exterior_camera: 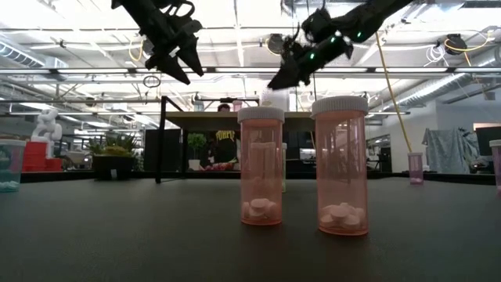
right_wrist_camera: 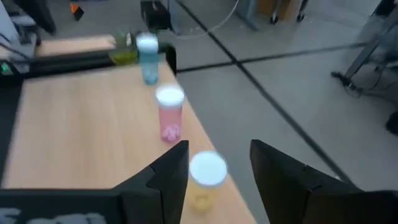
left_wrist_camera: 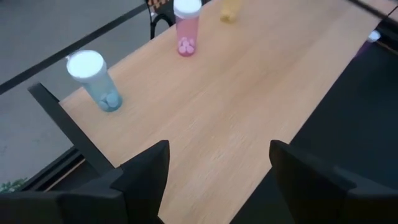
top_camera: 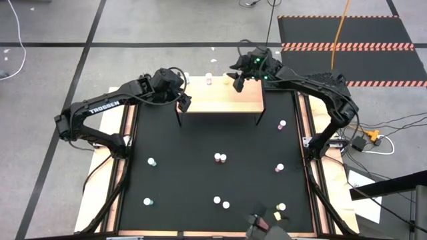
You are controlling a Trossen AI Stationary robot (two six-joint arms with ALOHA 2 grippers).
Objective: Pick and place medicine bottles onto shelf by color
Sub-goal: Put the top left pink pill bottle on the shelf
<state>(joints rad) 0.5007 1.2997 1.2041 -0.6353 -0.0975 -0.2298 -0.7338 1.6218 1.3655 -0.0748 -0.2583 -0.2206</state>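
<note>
Your right end effector [right_wrist_camera: 214, 165] hovers spread over the upright yellow bottle [right_wrist_camera: 206, 179] at the shelf [right_wrist_camera: 81, 124] edge — left end effector [left_wrist_camera: 217, 165], also spread, sits farther off.

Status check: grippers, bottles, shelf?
Left gripper open, empty, over shelf. Right gripper open above yellow bottle. Blue bottle, pink bottle placed. Nothing blocking.

Two dark jointed arms, left arm [top_camera: 100, 110] lettered TROSSEN (perhaps white); green lights on right arm [top_camera: 313, 83].
</note>
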